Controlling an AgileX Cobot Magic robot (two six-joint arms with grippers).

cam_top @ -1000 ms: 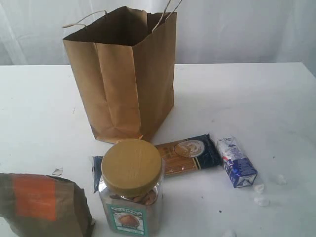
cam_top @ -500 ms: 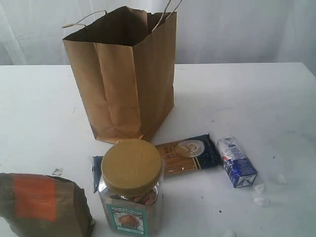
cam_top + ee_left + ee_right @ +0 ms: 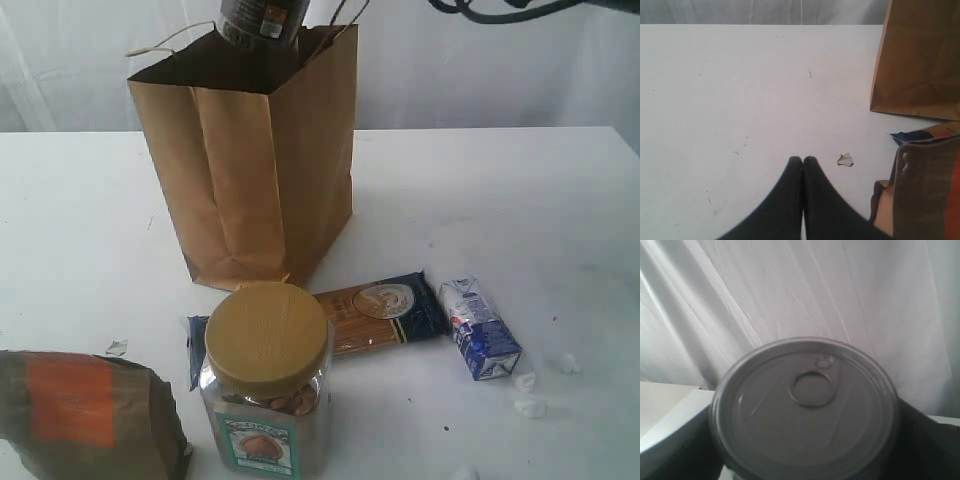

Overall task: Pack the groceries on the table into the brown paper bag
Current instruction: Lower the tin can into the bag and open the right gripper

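The dark can [image 3: 262, 18] hangs at the top edge of the exterior view, right over the open mouth of the brown paper bag [image 3: 250, 170]. In the right wrist view its ring-pull lid [image 3: 807, 405] fills the frame, and my right gripper [image 3: 805, 445] is shut on it with dark fingers [image 3: 927, 440] at both sides. On the table [image 3: 500, 200] stand the tan-lidded jar [image 3: 268, 380], the spaghetti packet [image 3: 375, 312], the blue-white carton [image 3: 480, 328] and the brown pouch [image 3: 85, 415]. My left gripper [image 3: 803, 161] is shut and empty above bare tabletop beside the pouch [image 3: 927, 190]. The yellow bottle is out of view.
Small white crumbs [image 3: 528, 395] lie by the carton, and one scrap [image 3: 845, 160] lies near the left gripper's tips. Right arm cables [image 3: 500, 10] cross the top right of the exterior view. A white curtain backs the table.
The dark can has come into the exterior view from the top, above the bag's opening, where nothing showed before. The groceries on the table have not moved.
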